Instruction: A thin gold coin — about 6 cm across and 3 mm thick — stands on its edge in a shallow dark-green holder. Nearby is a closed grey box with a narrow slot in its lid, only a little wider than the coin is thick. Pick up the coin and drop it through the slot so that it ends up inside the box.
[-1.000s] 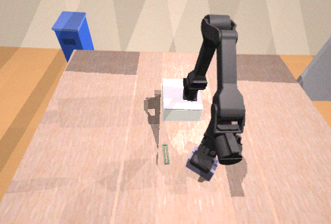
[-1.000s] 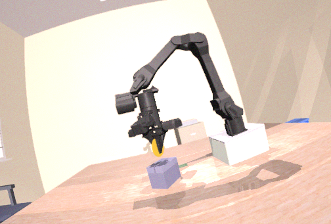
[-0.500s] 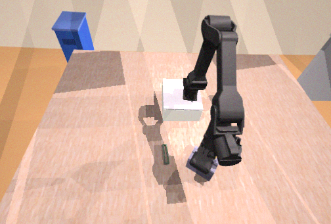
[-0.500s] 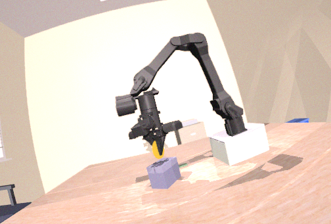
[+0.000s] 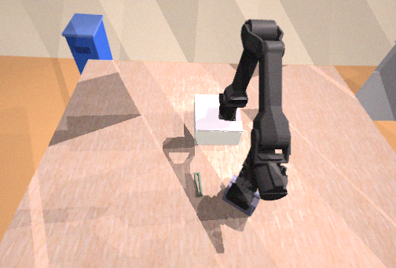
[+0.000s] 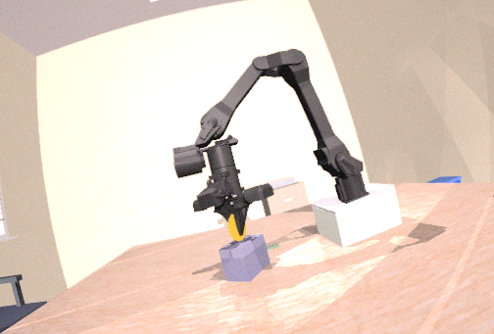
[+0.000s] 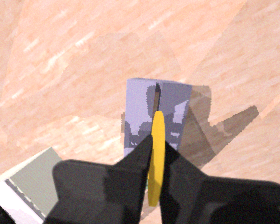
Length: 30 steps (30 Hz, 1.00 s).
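My gripper (image 6: 239, 231) (image 7: 153, 139) is shut on the gold coin (image 6: 235, 234) (image 7: 158, 150), which hangs upright on edge, low over the lid of the purple-grey box (image 5: 251, 209) (image 6: 247, 263) (image 7: 136, 101). In the wrist view the coin is nearly parallel to the dark slot (image 7: 157, 97); its far end overlaps the slot's line, perhaps slightly right. Whether its lower edge touches the lid or enters the slot cannot be told. In the top view the arm hides coin and slot. The green holder (image 5: 199, 196) (image 6: 273, 246) stands empty beside the box.
The arm's base stands on a white block (image 5: 218, 137) (image 6: 373, 218) (image 7: 38, 172) behind the holder. The table (image 5: 118, 226) (image 6: 147, 302) carries strong shadows. A blue bin (image 5: 88, 26) stands beyond its far left corner.
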### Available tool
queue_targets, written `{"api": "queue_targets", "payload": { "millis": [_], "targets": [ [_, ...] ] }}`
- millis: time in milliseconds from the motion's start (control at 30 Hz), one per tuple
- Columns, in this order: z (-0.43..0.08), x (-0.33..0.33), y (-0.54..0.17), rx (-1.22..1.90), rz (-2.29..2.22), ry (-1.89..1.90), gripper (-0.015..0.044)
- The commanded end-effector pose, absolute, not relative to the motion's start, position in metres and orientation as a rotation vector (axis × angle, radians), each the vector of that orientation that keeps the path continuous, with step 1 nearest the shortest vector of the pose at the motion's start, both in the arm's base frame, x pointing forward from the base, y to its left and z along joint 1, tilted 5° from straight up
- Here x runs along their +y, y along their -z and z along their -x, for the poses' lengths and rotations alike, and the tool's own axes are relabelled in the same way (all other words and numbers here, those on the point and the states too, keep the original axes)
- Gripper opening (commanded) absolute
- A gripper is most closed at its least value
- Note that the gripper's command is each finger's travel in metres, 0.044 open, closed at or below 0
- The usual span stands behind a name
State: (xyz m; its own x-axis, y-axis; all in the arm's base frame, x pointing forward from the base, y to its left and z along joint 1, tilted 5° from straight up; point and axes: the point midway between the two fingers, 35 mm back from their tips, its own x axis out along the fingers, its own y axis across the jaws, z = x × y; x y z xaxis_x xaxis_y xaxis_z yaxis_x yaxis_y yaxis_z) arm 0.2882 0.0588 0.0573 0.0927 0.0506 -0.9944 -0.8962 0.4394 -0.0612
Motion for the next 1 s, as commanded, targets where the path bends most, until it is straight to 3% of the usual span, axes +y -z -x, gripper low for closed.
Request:
{"api": "queue_targets", "payload": {
  "millis": [0, 200, 500, 833, 967],
  "targets": [
    [-0.289, 0.059, -0.055, 1.283, 0.858, -0.848, 0.0000],
    [-0.288, 0.059, -0.057, 1.283, 0.860, -0.850, 0.0157],
    [-0.288, 0.059, -0.057, 1.283, 0.860, -0.850, 0.0161],
    [-0.283, 0.057, -0.096, 1.288, 0.859, -0.852, 0.0423],
    [-0.278, 0.055, -0.117, 1.292, 0.858, -0.854, 0.0440]
  ]
}}
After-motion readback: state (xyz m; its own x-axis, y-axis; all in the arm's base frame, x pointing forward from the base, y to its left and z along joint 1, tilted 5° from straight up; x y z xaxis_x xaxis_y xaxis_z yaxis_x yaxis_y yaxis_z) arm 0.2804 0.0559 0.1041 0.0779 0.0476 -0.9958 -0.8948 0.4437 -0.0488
